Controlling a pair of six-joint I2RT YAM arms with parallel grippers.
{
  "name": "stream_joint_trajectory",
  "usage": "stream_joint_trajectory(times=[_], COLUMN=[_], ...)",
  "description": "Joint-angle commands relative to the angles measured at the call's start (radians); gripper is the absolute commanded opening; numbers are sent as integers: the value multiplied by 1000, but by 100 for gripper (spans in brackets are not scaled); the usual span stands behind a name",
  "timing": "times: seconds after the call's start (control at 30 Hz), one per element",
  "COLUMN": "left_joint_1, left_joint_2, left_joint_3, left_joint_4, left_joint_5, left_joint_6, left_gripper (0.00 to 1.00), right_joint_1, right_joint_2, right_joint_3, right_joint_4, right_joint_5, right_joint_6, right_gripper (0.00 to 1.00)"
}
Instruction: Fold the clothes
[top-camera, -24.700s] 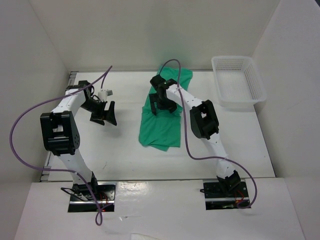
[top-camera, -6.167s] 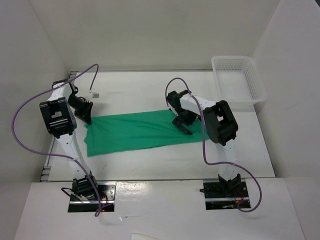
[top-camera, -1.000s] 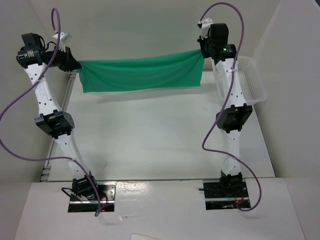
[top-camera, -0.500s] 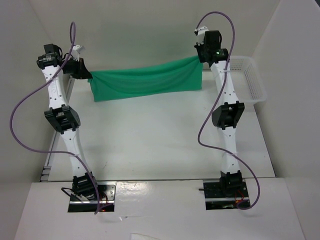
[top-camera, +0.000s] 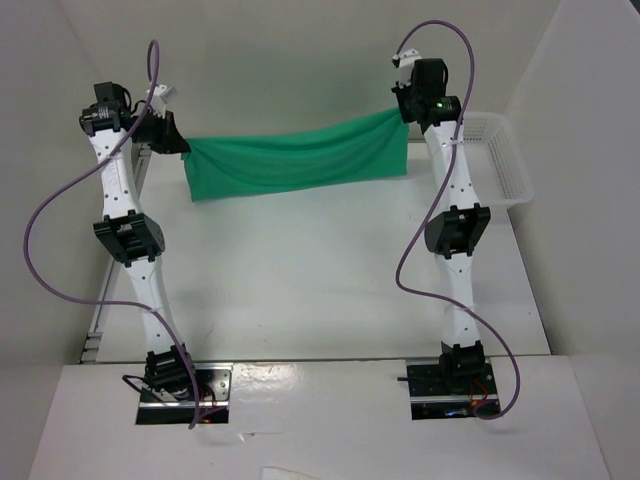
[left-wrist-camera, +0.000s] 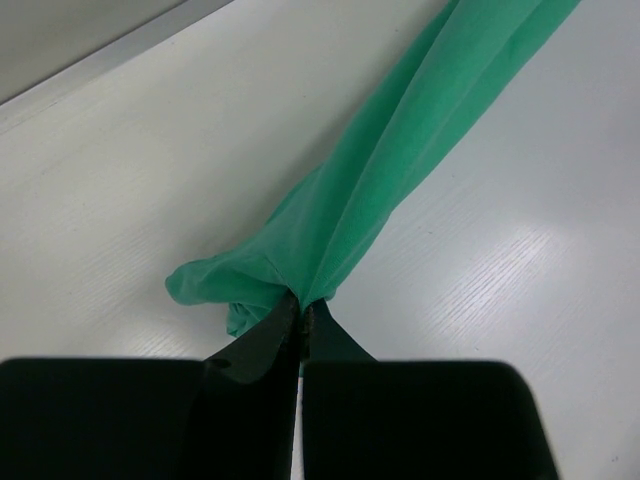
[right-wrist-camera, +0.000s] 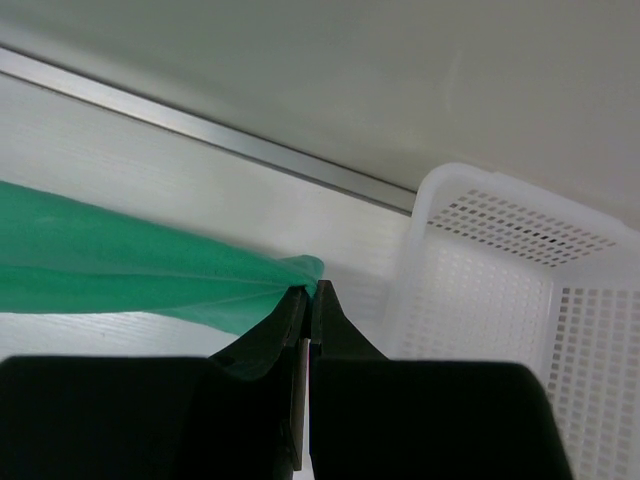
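White walls (top-camera: 300, 60) close in a pale counter (top-camera: 300, 290) on three sides, and both arms rise tall from their bases at the near edge. At the far left, the left end effector (top-camera: 180, 148) is clamped on one end of the emerald-green T-shirt (top-camera: 300, 160). In the left wrist view its two black fingers (left-wrist-camera: 262, 345) meet at the tips with a bunched corner of fabric pinched between them, and the cloth runs away from them as a narrow, gathered band above the counter. From that grip the T-shirt spans the far part of the counter as a long, wrinkled strip, sagging a little in the middle, with its right end higher in the overhead view than its left. Whether the lower edge touches the counter cannot be told. At the right end, the right end effector (top-camera: 403, 112) is likewise closed on the fabric; the right wrist view shows the fingertips (right-wrist-camera: 322, 300) together with the cloth's tip caught between them. A loop of purple cable (top-camera: 40, 215) trails from each arm. Just beside the right arm, at the far right of the counter, sits a white mesh basket (top-camera: 508, 170).
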Motion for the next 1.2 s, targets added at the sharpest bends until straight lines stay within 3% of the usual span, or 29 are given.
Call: stream_joint_trajectory(times=[0.0,0.13,0.57,0.8,1.17], left_joint_1=[18,38,29,0,-68], left_joint_2=[-71,-128,-487,-611,-831], left_joint_3=[4,-80,-762,-1133,-1529], left_joint_4=[-5,-5,-5,-5,67], left_joint_5=[47,35,-91,-296,-664], left_joint_6=[-17,13,302,407,455], left_gripper=[0,0,3,4,4], right_joint_1=[-21,-21,-21,28,158], right_joint_2=[-67,-95,-166,-377,-616], right_joint_3=[20,-12,18,-403,-1171], right_joint_4=[-1,-72,-432,-432,-322], right_joint_5=[-31,-88,-292,-246,-51], right_joint_6=[-26,-69,-250,-385,-463], right_gripper=[0,0,0,0,0])
